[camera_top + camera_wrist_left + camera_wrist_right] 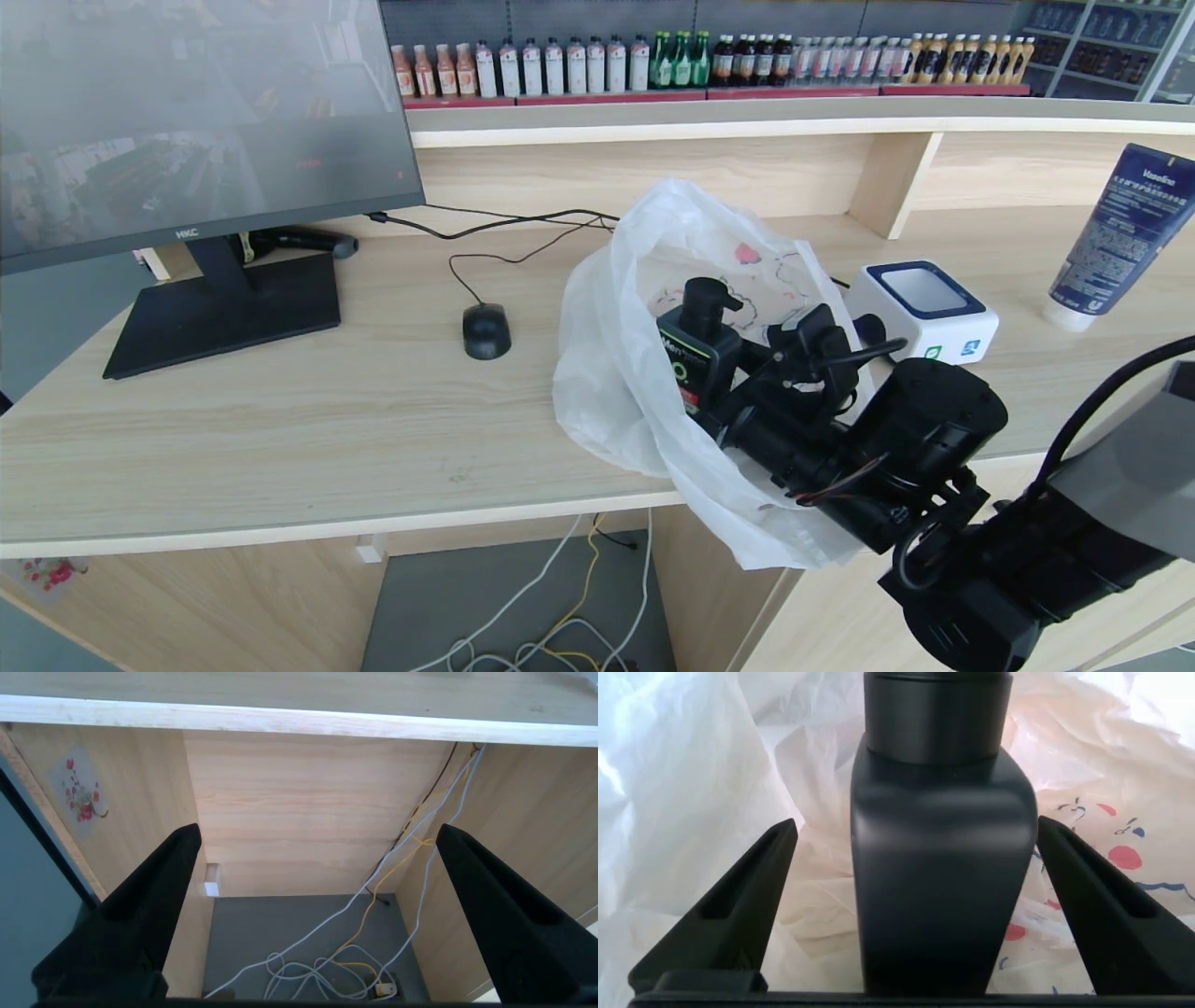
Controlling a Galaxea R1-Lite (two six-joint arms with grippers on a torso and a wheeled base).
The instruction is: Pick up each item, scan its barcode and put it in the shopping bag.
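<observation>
Right fingers [738, 905] spread, flanking black plastic pump bottle [943, 859] inside thin white plastic shopping bag [597, 373]. Could snag film backing out, tipping bottle, dragging bag off wooden bench [327, 420]. Left fingers [149, 905] spread.

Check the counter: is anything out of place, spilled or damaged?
Only the bag: its lower part hangs over the counter's front edge, with the bottle standing inside. Nothing looks spilled or damaged.

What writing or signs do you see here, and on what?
Grey monitor, lower bezel: short white brand mark.
Blue-and-white tube: white brand word; lines below too small.
Black pump bottle in white plastic bag: white and green lettering, partly hidden.
White scanner box: two small coloured icons, unreadable.
</observation>
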